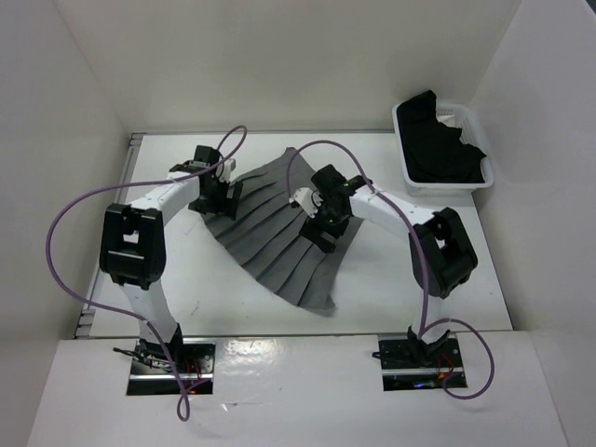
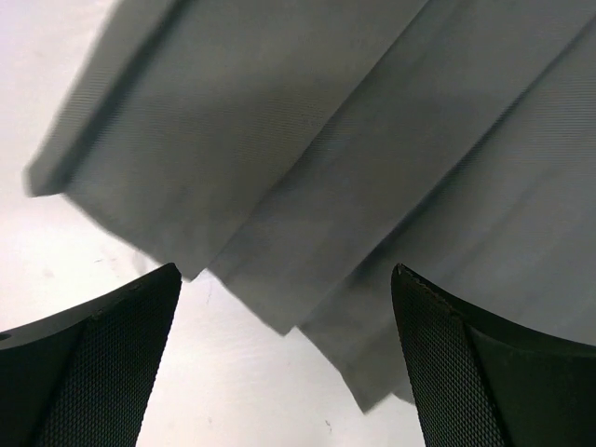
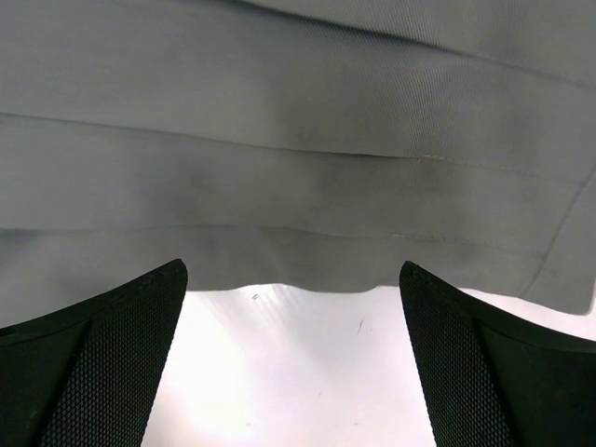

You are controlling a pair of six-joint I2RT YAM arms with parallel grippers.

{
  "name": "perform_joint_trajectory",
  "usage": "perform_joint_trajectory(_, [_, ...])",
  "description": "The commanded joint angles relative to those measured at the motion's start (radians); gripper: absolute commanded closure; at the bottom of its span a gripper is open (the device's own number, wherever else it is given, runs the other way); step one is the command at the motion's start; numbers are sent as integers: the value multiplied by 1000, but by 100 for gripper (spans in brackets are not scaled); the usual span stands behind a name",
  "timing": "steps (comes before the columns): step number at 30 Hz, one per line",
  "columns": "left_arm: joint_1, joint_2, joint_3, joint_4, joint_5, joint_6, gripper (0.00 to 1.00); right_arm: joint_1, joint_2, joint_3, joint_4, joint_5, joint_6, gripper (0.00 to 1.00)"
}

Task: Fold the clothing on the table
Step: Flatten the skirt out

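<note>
Left claw (image 1: 221,197) wide open, empty, at the grey skirt's (image 1: 270,247) left edge; right claw (image 1: 323,235) equally open, empty, at its right edge. We see the skirt fanned out mid-counter (image 1: 484,279), white walls (image 1: 279,65) enclosing, a white bin (image 1: 438,187) far right.

Right gripper (image 3: 291,279) jaws spread wide, nothing between them. Its black, mesh-textured fingers (image 3: 98,372) sit in the lower corners of the frame. Grey pleated skirt (image 3: 298,140) fills the upper half, pleat lines running roughly across. Its edge ends just ahead of the fingertips, possibly touching them; too blurred to tell. Bare white table (image 3: 298,372) below, with two tiny dark specks (image 3: 360,326).
</note>
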Motion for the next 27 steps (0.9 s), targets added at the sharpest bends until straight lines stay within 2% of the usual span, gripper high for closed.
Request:
perform_joint_trajectory(1, [4,42,5,11,13,-13,0,-34,30,-8,71,22,-26,1])
perform_joint_trajectory(8, [4,111,48,31,56,-22,0,-86,101,20,97,13,-44,1])
perform_joint_trajectory(19, [4,190,87,50,56,-22,0,-86,156,-8,131,33,-44,1])
perform_joint_trajectory(23, [4,212,123,50,45,-22,0,-86,196,10,64,-4,-44,1])
perform_joint_trajectory(27, [4,256,163,50,25,-13,0,-34,196,-16,22,-22,-44,1])
